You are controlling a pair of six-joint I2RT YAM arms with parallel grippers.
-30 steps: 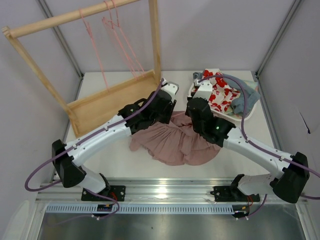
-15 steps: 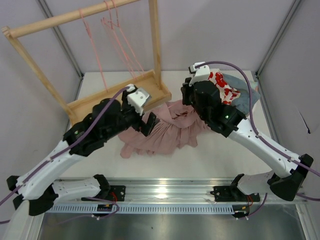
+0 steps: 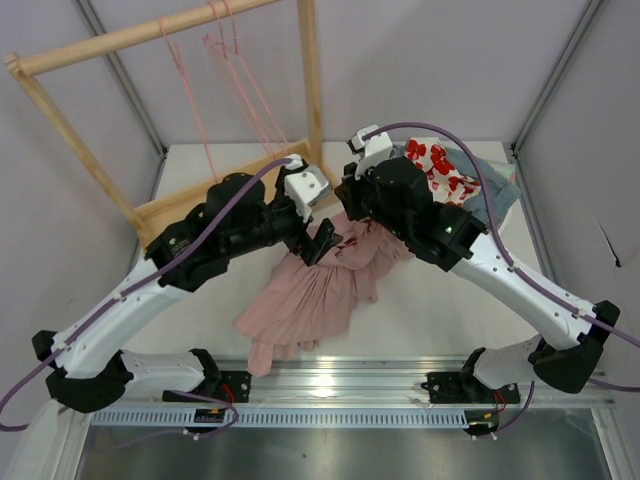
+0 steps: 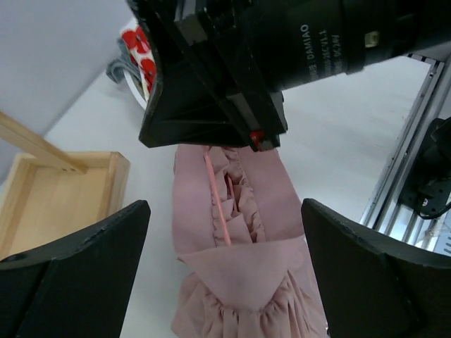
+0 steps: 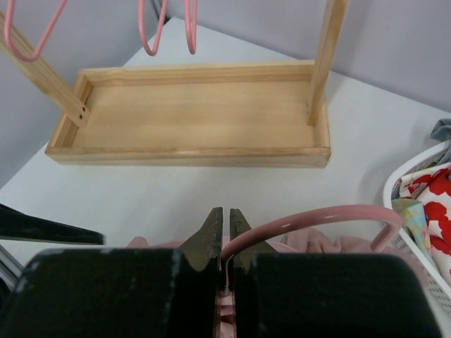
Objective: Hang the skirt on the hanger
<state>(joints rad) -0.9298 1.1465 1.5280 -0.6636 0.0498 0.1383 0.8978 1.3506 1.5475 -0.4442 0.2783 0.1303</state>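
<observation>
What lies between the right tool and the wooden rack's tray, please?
Only a bare strip of white table, seen in the right wrist view; the right tool is shut on a pink hanger.

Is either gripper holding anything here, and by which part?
The right gripper is shut on the hanger near the foot of its hook, with the skirt dangling below. The left gripper is open and empty.

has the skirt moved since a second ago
Yes. The skirt has stretched leftward and toward the near metal rail, its lower end now reaching it.
</observation>
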